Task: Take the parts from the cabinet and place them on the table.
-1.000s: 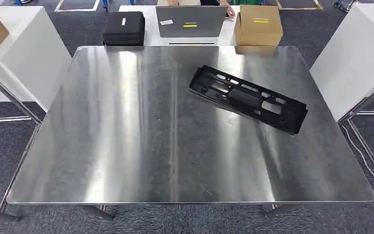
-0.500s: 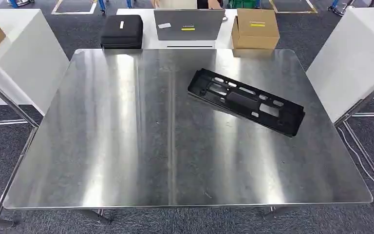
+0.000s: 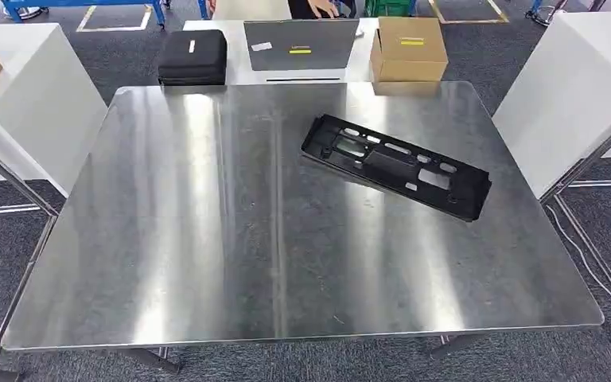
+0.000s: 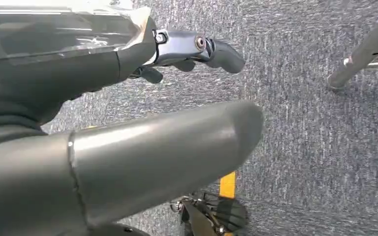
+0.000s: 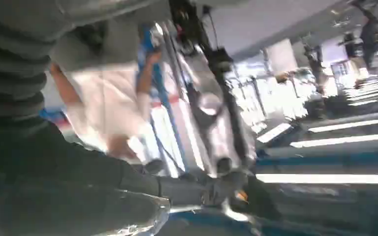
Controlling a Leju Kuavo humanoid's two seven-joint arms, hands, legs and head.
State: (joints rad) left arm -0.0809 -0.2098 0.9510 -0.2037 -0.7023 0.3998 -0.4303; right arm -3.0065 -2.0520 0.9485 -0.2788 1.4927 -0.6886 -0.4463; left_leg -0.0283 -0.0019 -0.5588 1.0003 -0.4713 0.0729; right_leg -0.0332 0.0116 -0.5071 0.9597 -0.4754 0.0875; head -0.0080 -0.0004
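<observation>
1. Your left hand (image 4: 128, 128) hangs over grey carpet in its wrist view, thumb and fingers spread apart with nothing between them.
2. Your right hand (image 5: 78, 182) is badly blurred in its wrist view; you cannot tell whether its fingers are apart or closed.
3. Look at the black part (image 3: 395, 165): a long, flat plastic panel with a row of cut-out slots and a raised rim, lying diagonally.
4. It rests on the steel table (image 3: 191, 239), in the far right area, away from every edge.
5. Beyond the table's far edge you see a black case (image 3: 192, 57), a grey laptop (image 3: 301, 45) and a cardboard box (image 3: 408, 48) on a white surface.
6. White tables (image 3: 36, 103) flank both sides, and grey carpet (image 3: 16, 247) covers the floor.
</observation>
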